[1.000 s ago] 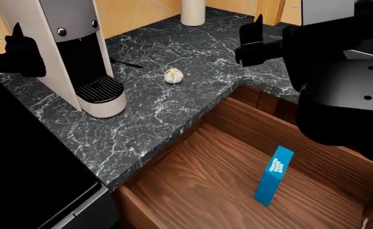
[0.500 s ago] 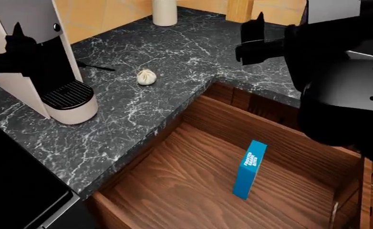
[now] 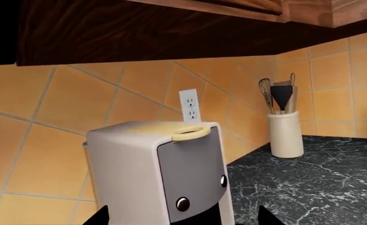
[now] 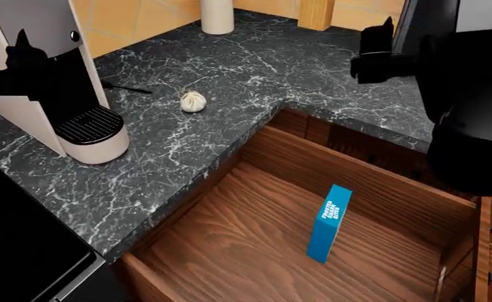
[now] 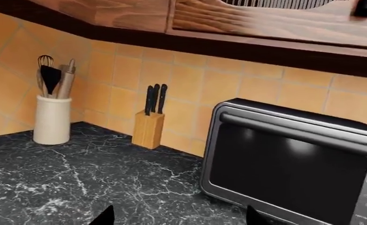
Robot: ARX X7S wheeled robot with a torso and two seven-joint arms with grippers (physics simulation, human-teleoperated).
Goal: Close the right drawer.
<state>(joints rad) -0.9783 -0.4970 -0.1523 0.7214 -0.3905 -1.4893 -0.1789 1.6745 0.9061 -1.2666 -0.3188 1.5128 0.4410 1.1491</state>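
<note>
The right drawer (image 4: 246, 251) stands pulled wide open below the counter edge, its reddish-brown wood interior showing in the head view. A blue box (image 4: 330, 223) stands upright on its floor. My right gripper (image 4: 374, 53) hangs above the counter behind the drawer, apart from it. In the right wrist view the right gripper (image 5: 179, 218) is open, its dark fingertips (image 5: 105, 217) wide apart over the marble. My left gripper (image 4: 21, 63) floats in front of the coffee machine (image 4: 53, 75). In its wrist view the left gripper (image 3: 181, 219) is open and holds nothing.
On the black marble counter (image 4: 255, 69) lie a garlic bulb (image 4: 193, 101) and a thin black stick (image 4: 128, 87). A utensil crock (image 5: 52, 119), a knife block (image 5: 148, 129) and a toaster oven (image 5: 290, 164) stand at the tiled wall. A dark appliance (image 4: 19, 239) fills the lower left.
The head view first swung so that the counter and drawer slid left in frame, then held still. My right gripper has since shifted right. The drawer stays open.
</note>
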